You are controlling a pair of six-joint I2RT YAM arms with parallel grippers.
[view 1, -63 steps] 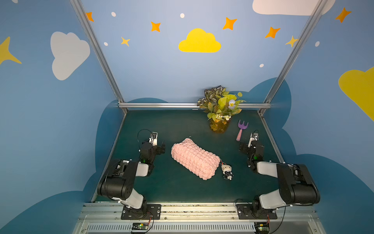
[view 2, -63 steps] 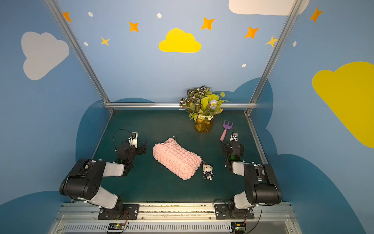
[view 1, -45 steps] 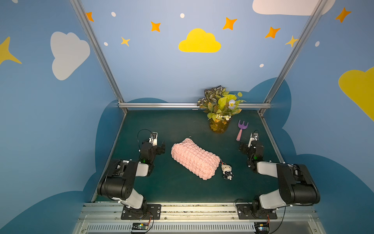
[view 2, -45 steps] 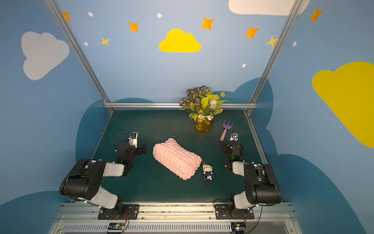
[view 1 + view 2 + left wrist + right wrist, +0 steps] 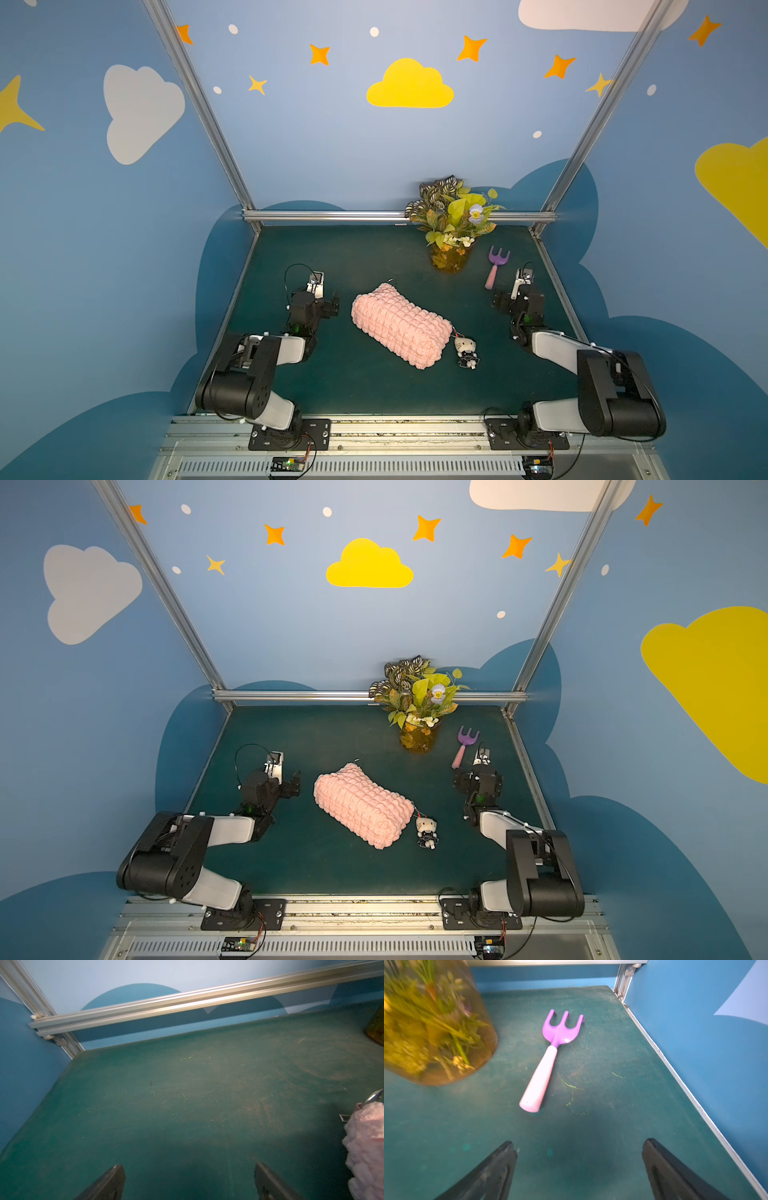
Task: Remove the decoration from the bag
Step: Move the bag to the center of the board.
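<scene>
My left pincer (image 5: 188,1167) and right pincer (image 5: 578,1142) stand spread, empty, flanking the mid-desk pink bag (image 5: 399,330) and its cat charm (image 5: 464,348).

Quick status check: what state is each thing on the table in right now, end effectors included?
Bag: lying flat, ungripped.
Decoration: lying beside the bag's corner, apparently attached.
Left end effector: open, empty.
Right end effector: open, empty.
Potted plant: upright.
Rake: lying flat.

Black joints, white links, looped black cables: left arm (image 5: 249,384), right arm (image 5: 598,384).
</scene>
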